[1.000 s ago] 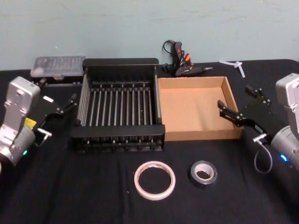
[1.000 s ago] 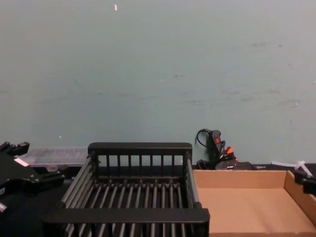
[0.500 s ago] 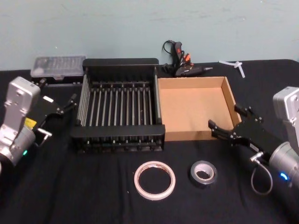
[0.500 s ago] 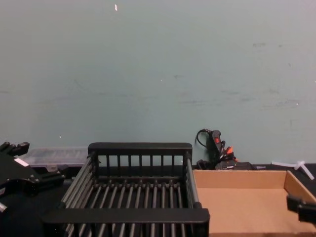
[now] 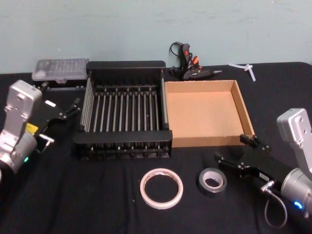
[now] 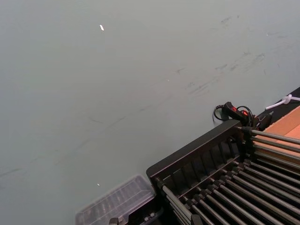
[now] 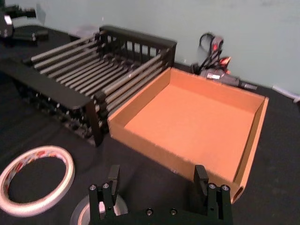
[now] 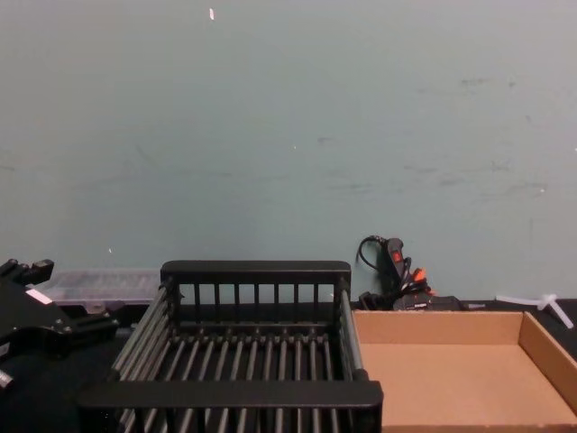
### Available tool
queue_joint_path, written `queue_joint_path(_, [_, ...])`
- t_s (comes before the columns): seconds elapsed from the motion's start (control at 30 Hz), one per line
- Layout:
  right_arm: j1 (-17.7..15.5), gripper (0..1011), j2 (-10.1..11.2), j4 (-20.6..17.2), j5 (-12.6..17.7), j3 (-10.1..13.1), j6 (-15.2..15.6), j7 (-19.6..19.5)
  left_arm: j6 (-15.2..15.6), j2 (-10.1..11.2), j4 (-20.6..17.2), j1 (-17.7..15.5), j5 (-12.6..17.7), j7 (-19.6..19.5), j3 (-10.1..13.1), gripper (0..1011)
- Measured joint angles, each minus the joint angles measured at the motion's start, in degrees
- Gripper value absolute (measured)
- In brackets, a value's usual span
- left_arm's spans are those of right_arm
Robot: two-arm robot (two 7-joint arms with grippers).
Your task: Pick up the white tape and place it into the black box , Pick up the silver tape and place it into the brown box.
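A pale blue-green wall backs a table covered in black cloth (image 5: 97,204), and on it we have everything the job needs. The black box (image 5: 125,111), a slatted crate, stands empty just beside the brown box (image 5: 204,113), an equally empty cardboard tray. In front of them, toward us, the white tape (image 5: 161,188) lies flat before the crate, and the silver tape (image 5: 212,181) lies flat a little to its right, before the tray. A glue gun (image 5: 187,62) and a clear plastic case (image 5: 61,70) sit at the back, out of our way.

Our right gripper (image 5: 234,153) hangs just right of the silver tape, fingers spread wide and holding nothing. In the right wrist view the roll's rim (image 7: 84,213) peeks out beneath one fingertip, so we judge we are lining up on it, not yet centred.

To do this well, we should shift toward the roll until its wall sits squarely between the fingers, one finger inside the core and one outside, or both spanning the whole roll. Then we descend straight, stop short of pressing the cloth, and close firmly. A skewed approach could nudge the roll toward the white tape or snag the cloth.

Our left gripper (image 5: 68,112) waits beside the crate's left wall; its fingers are fully parted.
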Motion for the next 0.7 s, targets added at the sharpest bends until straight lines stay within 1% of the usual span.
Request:
queue_joint_path(0.03, [-0.35, 1002, 0.07, -0.26, -0.2, 0.05, 0.72, 0.09, 0.0, 0.0, 0.0, 0.0, 0.0, 0.0, 0.0, 1001])
queue_joint_path(0.23, [-1.45, 1002, 0.1, -1.08, -0.88, 0.4, 2.48, 0.64, 0.0, 0.0, 0.0, 0.0, 0.0, 0.0, 0.0, 1001])
queue_joint_path(0.37, [-1.98, 1000, -0.02, -1.43, -1.16, 0.55, 3.16, 1.28, 0.0, 0.0, 0.0, 0.0, 0.0, 0.0, 0.0, 1001])
queue_joint_path(0.57, [-2.36, 1000, -0.41, -1.79, -1.3, 0.77, 4.88, 2.06, 0.0, 0.0, 0.0, 0.0, 0.0, 0.0, 0.0, 1001])
queue_joint_path(0.7, [-2.44, 1000, -0.77, -2.06, -1.74, 0.89, 6.65, 2.34, 0.0, 0.0, 0.0, 0.0, 0.0, 0.0, 0.0, 1001])
